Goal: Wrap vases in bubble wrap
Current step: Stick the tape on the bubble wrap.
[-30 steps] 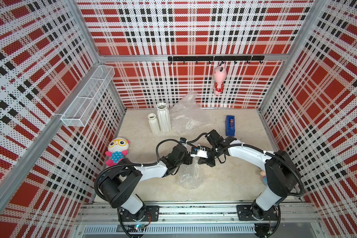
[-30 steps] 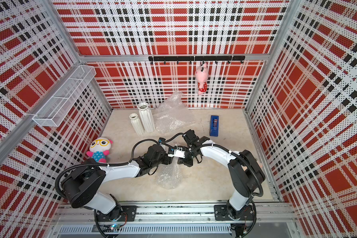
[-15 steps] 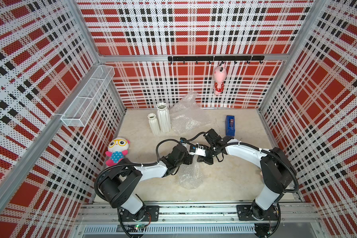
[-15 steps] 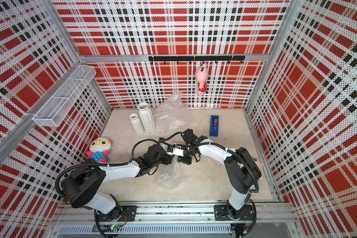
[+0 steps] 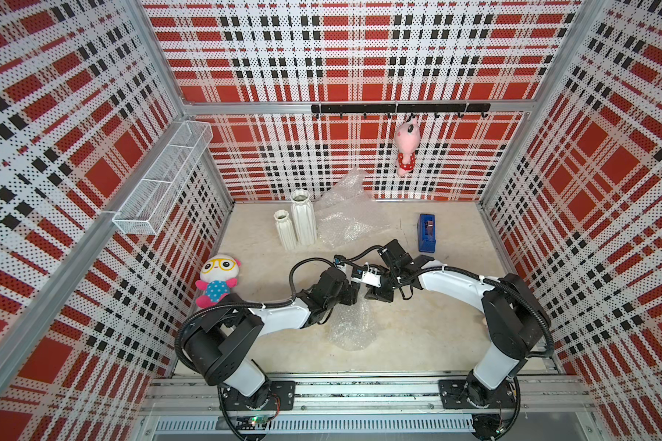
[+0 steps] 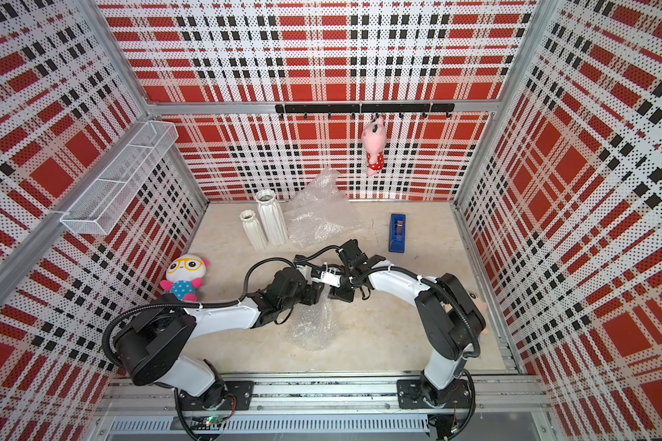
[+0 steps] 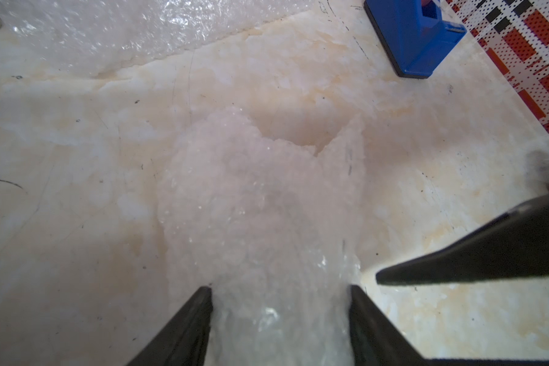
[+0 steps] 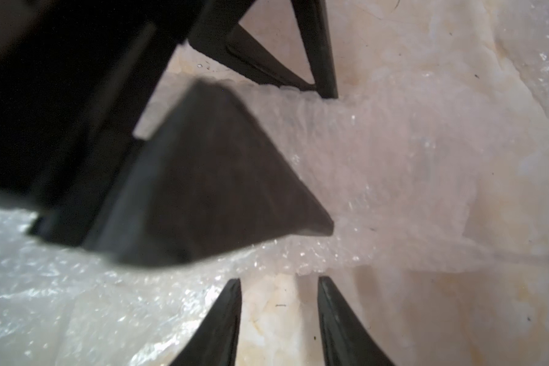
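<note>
Two white ribbed vases, a short one point(image 5: 285, 229) point(image 6: 253, 229) and a taller one point(image 5: 302, 217) point(image 6: 271, 217), stand upright at the back left. A rolled bundle of bubble wrap point(image 5: 350, 324) point(image 6: 314, 324) point(image 7: 260, 196) point(image 8: 377, 177) lies at the table's middle. My left gripper point(image 5: 354, 296) point(image 6: 318, 296) point(image 7: 279, 288) is shut on one end of it, a finger pressed on each side. My right gripper point(image 5: 375, 296) point(image 6: 339, 296) point(image 8: 278, 279) stands open beside the bundle, with only bare table between its fingers. What is inside the bundle is hidden.
A loose sheet of bubble wrap point(image 5: 344, 214) point(image 7: 108, 31) lies at the back beside the vases. A blue tape dispenser point(image 5: 426, 233) point(image 7: 419, 35) stands at the back right. A plush doll point(image 5: 218, 278) sits at the left wall, under a wire basket point(image 5: 161, 183).
My right gripper has gone from shut to open and holds nothing now. The left gripper keeps its hold on the bundle, which has not moved.
</note>
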{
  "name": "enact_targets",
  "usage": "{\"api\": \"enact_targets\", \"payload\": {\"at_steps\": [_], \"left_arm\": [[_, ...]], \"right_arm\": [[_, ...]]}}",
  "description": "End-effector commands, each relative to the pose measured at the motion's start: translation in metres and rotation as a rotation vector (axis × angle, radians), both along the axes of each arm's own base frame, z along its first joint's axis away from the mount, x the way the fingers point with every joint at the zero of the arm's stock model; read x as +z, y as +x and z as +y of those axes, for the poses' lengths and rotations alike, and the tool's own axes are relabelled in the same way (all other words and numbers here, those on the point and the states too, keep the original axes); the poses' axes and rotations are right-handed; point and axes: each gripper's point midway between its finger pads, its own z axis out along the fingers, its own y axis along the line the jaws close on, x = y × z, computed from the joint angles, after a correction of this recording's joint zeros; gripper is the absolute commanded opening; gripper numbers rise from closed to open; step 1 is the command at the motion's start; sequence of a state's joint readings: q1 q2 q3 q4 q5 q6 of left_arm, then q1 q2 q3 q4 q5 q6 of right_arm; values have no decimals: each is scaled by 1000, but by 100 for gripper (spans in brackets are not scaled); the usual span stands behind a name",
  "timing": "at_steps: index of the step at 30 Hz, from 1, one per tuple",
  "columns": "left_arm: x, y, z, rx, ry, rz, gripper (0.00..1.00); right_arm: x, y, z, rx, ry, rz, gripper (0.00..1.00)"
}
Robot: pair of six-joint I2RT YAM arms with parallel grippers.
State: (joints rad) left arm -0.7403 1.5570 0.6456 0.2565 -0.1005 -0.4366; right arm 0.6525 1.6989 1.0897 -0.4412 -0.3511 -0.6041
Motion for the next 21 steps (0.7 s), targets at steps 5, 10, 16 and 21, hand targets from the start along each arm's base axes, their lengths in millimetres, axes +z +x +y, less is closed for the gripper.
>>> {"api": "enact_targets", "payload": {"at_steps": [5,10,16,21], "left_arm": [[-32,-18,13,-23,90,89,67],[-32,-18,13,-19,91,90,67],[-30,-17,13,-18,86,87,67],[-30,-17,12,-18,85,86,67]], "right_arm": [[49,3,2,-87,137,-109,61],[75,-1,1,-201,279,-98,61],[76,4,-6,-511,482,49,60],[70,1,-5,-632,613,129,55]]}}
